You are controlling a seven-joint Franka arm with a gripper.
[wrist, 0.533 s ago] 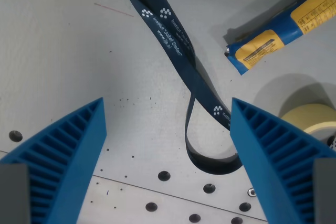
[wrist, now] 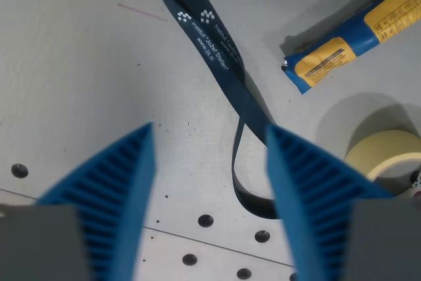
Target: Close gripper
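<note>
A wrist camera looks down at a pale grey surface (wrist: 79, 97). The gripper (wrist: 209, 137) fills the lower part of the picture with two blue ribbed fingers, one at the wrist view's left (wrist: 112, 195) and one at the wrist view's right (wrist: 309, 189). The fingers stand apart, with a clear gap of bare surface between their tips. Nothing is clamped between them.

A dark blue lanyard strap (wrist: 220, 51) with small white printed lettering and dot logos runs from the top centre of the picture diagonally down toward the wrist view's right. Near the bottom it bends into a loop that lies on the surface in the gap between the fingers, closer to the right finger. The right finger covers part of the strap there, and it is not possible to tell whether finger and strap touch.

At the upper right lies a blue and yellow packet (wrist: 355, 37), tilted, its far end cut off by the picture's edge. Below it, at the right edge, sits a roll of cream masking tape (wrist: 388, 149), partly hidden behind the right finger.

Several small round holes (wrist: 205, 220) dot the surface along the bottom, and a faint red pen line (wrist: 141, 12) marks the surface at the upper left.
</note>
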